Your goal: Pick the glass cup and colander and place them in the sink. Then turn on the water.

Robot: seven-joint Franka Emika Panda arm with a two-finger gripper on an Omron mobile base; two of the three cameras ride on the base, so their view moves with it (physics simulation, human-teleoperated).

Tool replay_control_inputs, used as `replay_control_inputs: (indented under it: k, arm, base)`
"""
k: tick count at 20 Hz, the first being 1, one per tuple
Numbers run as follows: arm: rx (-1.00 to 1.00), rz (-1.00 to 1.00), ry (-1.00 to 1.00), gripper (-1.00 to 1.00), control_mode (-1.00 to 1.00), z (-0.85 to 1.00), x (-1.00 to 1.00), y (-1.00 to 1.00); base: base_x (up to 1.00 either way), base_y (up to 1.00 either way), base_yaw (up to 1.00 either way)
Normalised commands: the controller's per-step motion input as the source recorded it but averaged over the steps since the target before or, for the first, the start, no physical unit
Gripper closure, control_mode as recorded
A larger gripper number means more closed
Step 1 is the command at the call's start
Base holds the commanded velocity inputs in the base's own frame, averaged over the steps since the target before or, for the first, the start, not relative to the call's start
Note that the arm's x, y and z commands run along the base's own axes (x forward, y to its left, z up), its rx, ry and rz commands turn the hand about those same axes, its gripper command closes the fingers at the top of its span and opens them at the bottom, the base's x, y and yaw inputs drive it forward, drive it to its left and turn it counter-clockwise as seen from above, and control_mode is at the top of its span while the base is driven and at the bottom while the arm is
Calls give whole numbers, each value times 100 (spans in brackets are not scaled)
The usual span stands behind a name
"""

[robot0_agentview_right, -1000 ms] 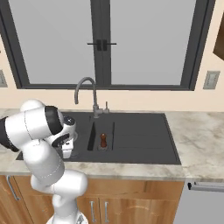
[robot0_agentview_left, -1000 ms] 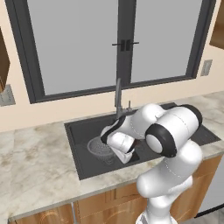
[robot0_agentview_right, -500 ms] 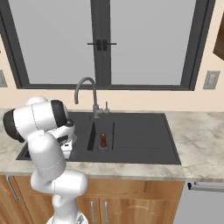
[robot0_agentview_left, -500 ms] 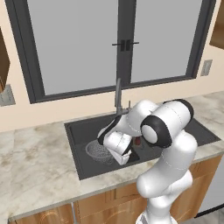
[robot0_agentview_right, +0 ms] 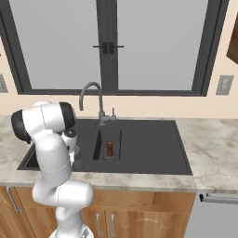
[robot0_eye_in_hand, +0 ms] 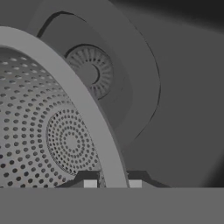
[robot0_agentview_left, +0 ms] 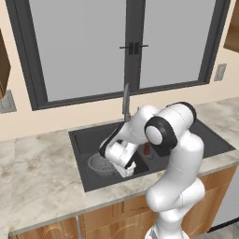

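Round grey perforated metal colander (robot0_eye_in_hand: 52, 131): rim between the two dark fingertips (robot0_eye_in_hand: 89, 183) of the white arm's hand (robot0_eye_in_hand: 111, 183), one tip inside the bowl, the other outside; jaws open, not closed on the thin rim wall. Bowl low inside the left basin of the dark charcoal rectangular double-basin sink (robot0_agentview_left: 81, 140), seen in the left base view as a pale perforated disc (robot0_agentview_left: 100, 163) just beside the hand (robot0_agentview_left: 125, 169). Key relation: colander directly ahead of and below the hand along the finger line, rim band running diagonally up and away from the fingertips, open side facing the camera, round perforated drain (robot0_eye_in_hand: 89, 74) of the basin beyond and behind the rim. Contact between bowl and basin floor not discernible. Judged position: colander already within the sink walls, so only moving the hand away remains for this item. Tall slim grey faucet (robot0_agentview_right: 90, 100) at the back edge between the basins, no stream at the spout. Small brown upright object (robot0_agentview_right: 109, 149) in the smaller basin. Marbled beige tabletop (robot0_agentview_left: 37, 172) around the sink.
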Motion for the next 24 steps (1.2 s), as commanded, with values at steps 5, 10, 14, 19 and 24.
replay_control_inputs:
  k: [5,10,14,19,24]
  arm:
    - [3,0,-3,100,-100,-14,0,1]
    - [4,0,-4,100,-100,-14,0,1]
    - [1,0,-3,-100,-100,-11,0,0]
    - [9,0,-10,-100,-100,8,-2,-1]
    - [6,-1,-13,-100,-100,32,-11,-5]
  base:
    - [0,0,0]
    - [0,0,0]
    - [0,0,0]
    - [0,0,0]
    - [0,0,0]
